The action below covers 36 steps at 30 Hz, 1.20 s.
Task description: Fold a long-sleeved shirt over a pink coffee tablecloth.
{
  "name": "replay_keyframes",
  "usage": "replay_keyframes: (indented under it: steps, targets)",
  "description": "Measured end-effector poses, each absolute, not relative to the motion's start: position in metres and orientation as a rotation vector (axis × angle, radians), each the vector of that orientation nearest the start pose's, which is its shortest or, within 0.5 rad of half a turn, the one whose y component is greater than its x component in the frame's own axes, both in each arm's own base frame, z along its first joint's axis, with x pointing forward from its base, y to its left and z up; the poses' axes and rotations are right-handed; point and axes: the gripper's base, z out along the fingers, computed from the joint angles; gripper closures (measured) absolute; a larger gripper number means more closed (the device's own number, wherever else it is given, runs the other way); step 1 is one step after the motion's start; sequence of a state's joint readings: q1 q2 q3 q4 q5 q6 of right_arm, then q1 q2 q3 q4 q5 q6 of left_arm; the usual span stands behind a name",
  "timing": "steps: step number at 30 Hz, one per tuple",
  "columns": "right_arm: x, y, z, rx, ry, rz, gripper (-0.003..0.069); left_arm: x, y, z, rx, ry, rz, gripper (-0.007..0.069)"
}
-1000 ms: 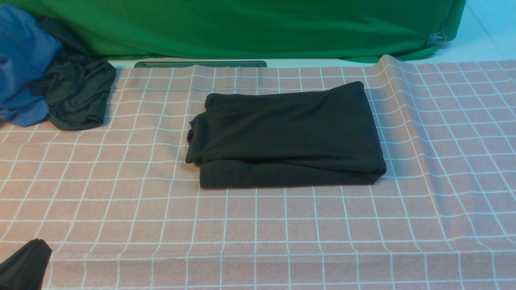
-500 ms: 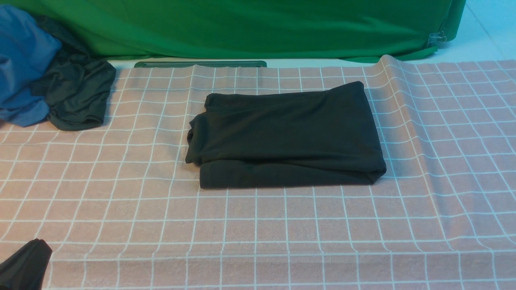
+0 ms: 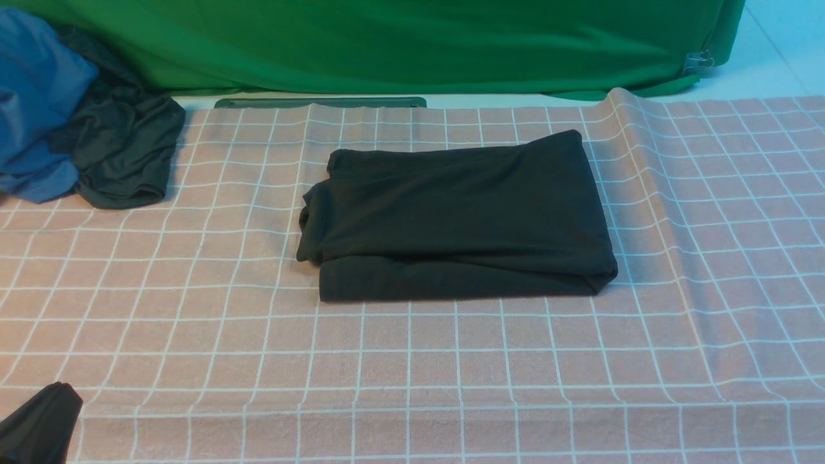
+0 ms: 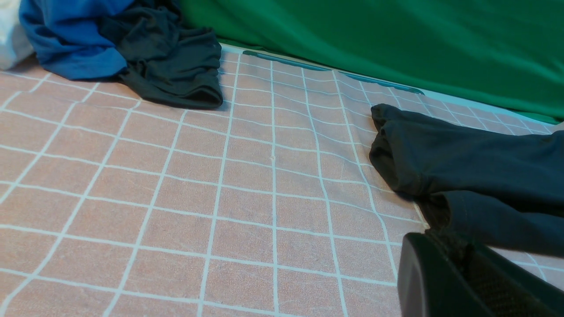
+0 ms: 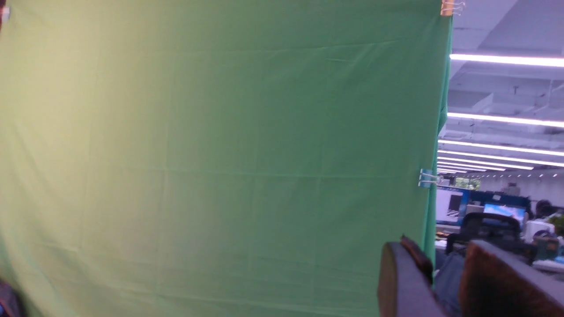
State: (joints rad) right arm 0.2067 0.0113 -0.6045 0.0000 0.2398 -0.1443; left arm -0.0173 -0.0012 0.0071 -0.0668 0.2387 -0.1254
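Observation:
The long-sleeved shirt [image 3: 457, 216] lies folded into a black rectangle on the middle of the pink coffee tablecloth [image 3: 451, 361]; no print shows. In the left wrist view the shirt [image 4: 476, 171] lies just beyond my left gripper [image 4: 436, 237], apart from it on the pink coffee tablecloth [image 4: 198, 176]. My left gripper [image 3: 38, 422] sits low at the near left corner, jaws shut on nothing. My right gripper [image 5: 440, 255] is outside the front view; its wrist view shows it raised, facing the green cloth, fingers apart and holding nothing.
A blue garment [image 3: 32, 103] and a dark grey-green garment [image 3: 122, 154] are heaped at the far left. The green cloth [image 3: 387, 45] hangs along the back, clipped at its right end [image 3: 699, 61]. The tablecloth has a raised wrinkle [image 3: 644, 193] right of the shirt.

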Motion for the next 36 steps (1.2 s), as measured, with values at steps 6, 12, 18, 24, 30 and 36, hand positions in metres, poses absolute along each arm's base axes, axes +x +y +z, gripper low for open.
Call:
replay_keyframes:
  steps: [6, 12, 18, 24, 30, 36]
  targets:
    - [0.017, 0.002, 0.325, -0.258, 1.298, -0.13, 0.0422, 0.055, -0.002, 0.189, -0.138, 1.725, -0.166, 0.061]
    - [0.052, 0.001, 0.225, -0.226, 1.619, -0.187, 0.0422, 0.055, -0.002, 0.189, -0.138, 1.725, -0.166, 0.061]
    - [0.056, 0.0, 0.188, -0.143, 1.743, -0.131, 0.0422, 0.055, -0.002, 0.189, -0.138, 1.726, -0.166, 0.061]
    - [0.055, -0.001, 0.187, -0.107, 1.75, -0.103, 0.0422, 0.055, -0.002, 0.189, -0.138, 1.726, -0.166, 0.061]
    - [0.055, -0.001, 0.187, -0.097, 1.751, -0.095, 0.0422, 0.055, -0.002, 0.189, -0.138, 1.726, -0.167, 0.061]
    - [0.055, -0.001, 0.187, -0.091, 1.751, -0.09, 0.0422, 0.055, -0.002, 0.189, -0.138, 1.726, -0.166, 0.061]
